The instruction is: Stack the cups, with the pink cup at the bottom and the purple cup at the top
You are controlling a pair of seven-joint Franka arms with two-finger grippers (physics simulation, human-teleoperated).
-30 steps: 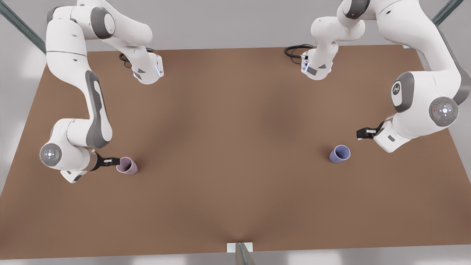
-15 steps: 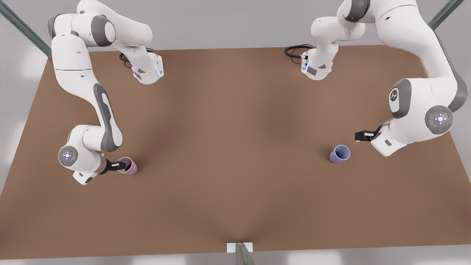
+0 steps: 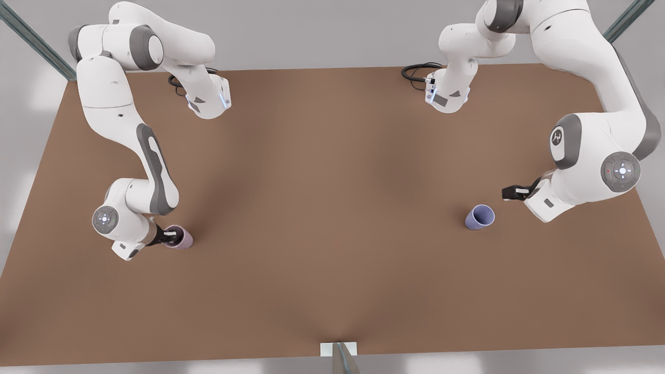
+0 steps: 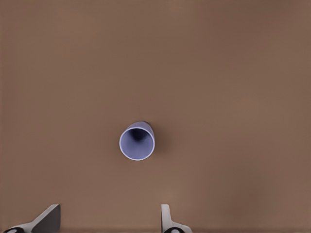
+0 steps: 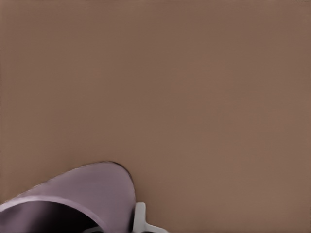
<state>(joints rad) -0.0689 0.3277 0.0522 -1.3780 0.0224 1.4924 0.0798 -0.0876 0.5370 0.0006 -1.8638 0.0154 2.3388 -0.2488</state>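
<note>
On the front view's left, we see the right gripper [image 3: 167, 237] straddling the pink cup's [image 3: 182, 239] rim, grip state unclear. At the right, the left gripper [image 3: 510, 193] hangs spread beside the upright purple cup [image 3: 479, 217], apart.

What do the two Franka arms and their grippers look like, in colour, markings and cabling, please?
Both arms are glossy white with grey joint bands and round wrist caps showing lit dots. The left gripper and the right gripper are black in the front view, with pale finger tips in the wrist views. Black cables coil at each base, where blue lights glow.
</note>
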